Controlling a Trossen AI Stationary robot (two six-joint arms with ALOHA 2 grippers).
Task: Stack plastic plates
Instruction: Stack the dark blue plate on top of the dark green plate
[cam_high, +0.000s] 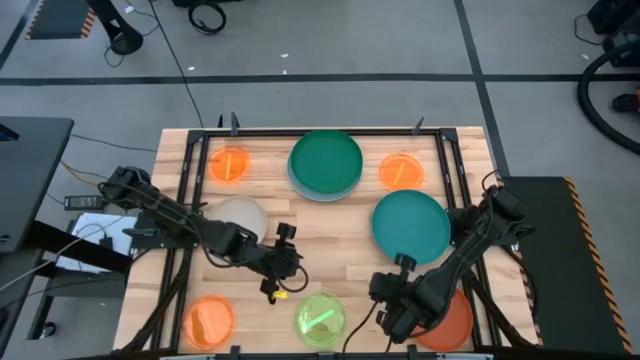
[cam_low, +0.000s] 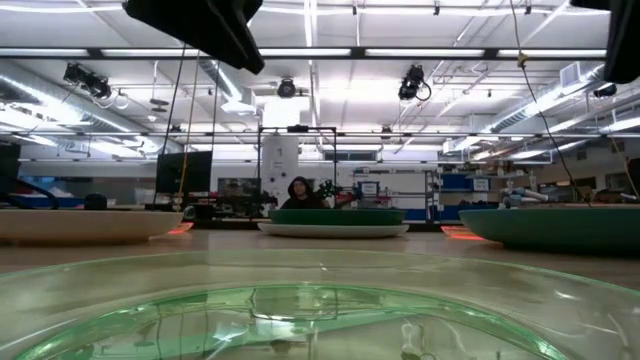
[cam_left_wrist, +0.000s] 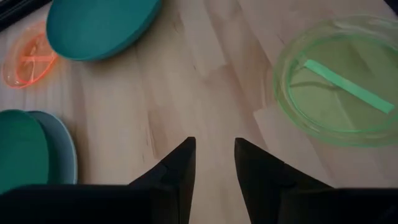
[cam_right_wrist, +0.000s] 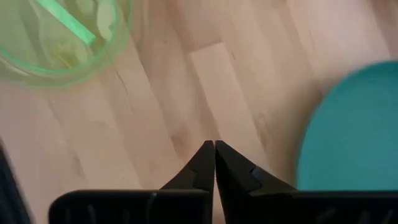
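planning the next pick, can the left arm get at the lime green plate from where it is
Probably yes: the left pincer, slightly open, hangs beside the lime green plate with only bare table between them.

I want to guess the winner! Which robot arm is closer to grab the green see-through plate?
Probably the left. Its gripper hangs open just beside the lime green plate. The right gripper is shut and sits a bit farther off, nearer the red-orange plate.

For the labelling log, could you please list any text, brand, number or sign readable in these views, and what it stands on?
None can be read.
Lime green plate: a plain green strip, no lettering.
Equipment in the room beyond the table, low view: too small to read.
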